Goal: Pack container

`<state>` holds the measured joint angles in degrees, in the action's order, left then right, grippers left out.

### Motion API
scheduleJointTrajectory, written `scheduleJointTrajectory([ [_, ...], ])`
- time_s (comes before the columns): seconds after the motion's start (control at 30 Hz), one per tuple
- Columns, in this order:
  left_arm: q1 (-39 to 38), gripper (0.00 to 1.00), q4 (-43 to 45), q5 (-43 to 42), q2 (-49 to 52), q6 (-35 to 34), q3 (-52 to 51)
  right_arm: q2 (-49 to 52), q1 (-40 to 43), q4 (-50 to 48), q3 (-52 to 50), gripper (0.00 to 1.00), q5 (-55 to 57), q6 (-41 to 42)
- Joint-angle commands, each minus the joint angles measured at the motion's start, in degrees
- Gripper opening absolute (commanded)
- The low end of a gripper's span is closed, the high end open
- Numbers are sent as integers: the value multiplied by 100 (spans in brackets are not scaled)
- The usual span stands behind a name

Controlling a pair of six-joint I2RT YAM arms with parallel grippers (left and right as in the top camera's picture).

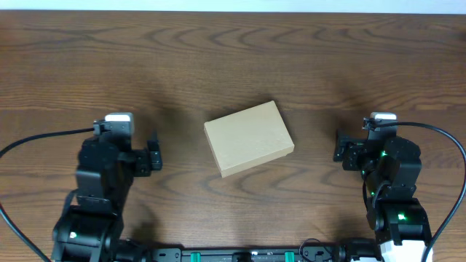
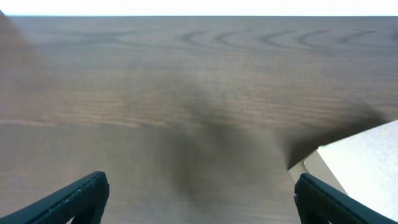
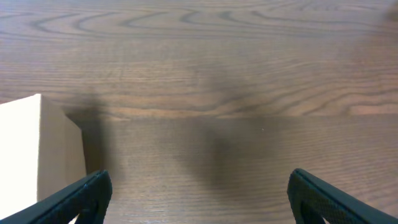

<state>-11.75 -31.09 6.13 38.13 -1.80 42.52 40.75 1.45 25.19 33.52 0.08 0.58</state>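
The container [image 1: 249, 137] is a plain tan cardboard box lying shut, lid down, at the middle of the wooden table, turned a little askew. My left gripper [image 1: 153, 153] is open and empty to the left of it, apart from it. My right gripper [image 1: 339, 147] is open and empty to the right of it, apart from it. In the left wrist view the box corner [image 2: 360, 168] shows at the lower right, just beyond the right finger; the jaws [image 2: 200, 196] hold nothing. In the right wrist view the box [image 3: 37, 155] shows at the left edge; the jaws [image 3: 200, 193] hold nothing. No pens are in view.
The wooden table [image 1: 233, 58] stretches all around the box. Black cables [image 1: 36, 140] [image 1: 444, 138] run from the left arm to the left edge and from the right arm to the right edge. A rail with green blocks [image 1: 240, 255] runs along the front edge.
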Motion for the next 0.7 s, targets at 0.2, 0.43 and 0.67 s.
scheduleJointTrajectory([
  [0.2,-737,95,245,1408,-15,20,-310,-24,-37,-11,-63,94,-225,-302],
  [0.43,-645,95,807,748,-13,315,-579,-24,-37,-11,-63,94,-225,-304],
  [0.67,299,95,933,-83,-15,297,-579,-24,-37,7,-63,94,-229,-302],
])
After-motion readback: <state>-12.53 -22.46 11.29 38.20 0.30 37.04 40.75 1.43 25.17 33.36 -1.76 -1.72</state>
